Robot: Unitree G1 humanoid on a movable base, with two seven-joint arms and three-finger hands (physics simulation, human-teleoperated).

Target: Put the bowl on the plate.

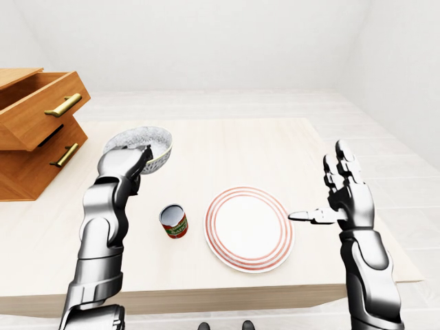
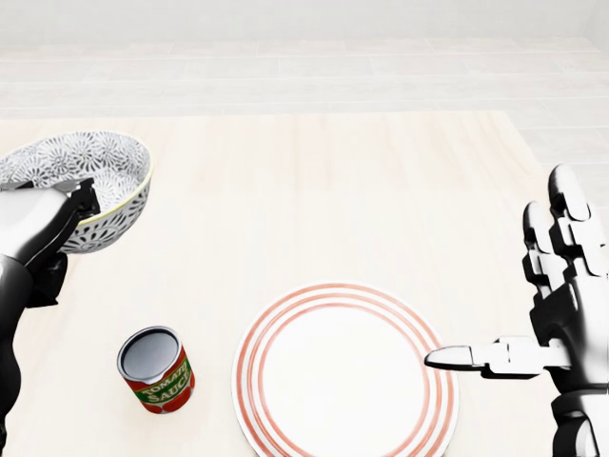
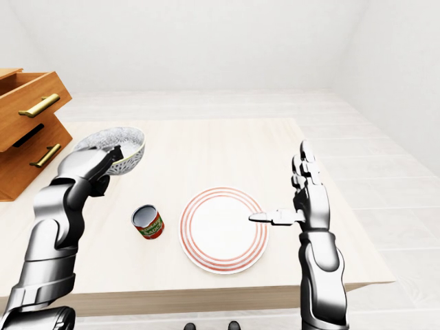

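A wooden chest of drawers [image 1: 38,124] stands at the left edge of the left-eye view, only the upper drawer pulled partly out. Next to it the left hand [image 1: 122,165] has its fingers [image 2: 80,196] closed over the near rim of the bowl [image 2: 90,181]. The bowl appears raised off the worktop [image 2: 314,190] and tipped slightly, well apart from the plate. The grip takes only the rim, so the bowl could swing or slip out if the arm moves fast.

The can [image 2: 155,369] stands upright between bowl and plate, just left of the plate. A low, straight carry could let the bowl or forearm knock it over.

The plate [image 2: 344,376] lies bare near the worktop's bottom edge in the head view. An off-centre landing might tip or shove it.

The right hand [image 2: 563,314] is fully open and holds nothing, fingers up. Its thumb reaches over the plate's right rim, where the bowl could strike it on the way down.
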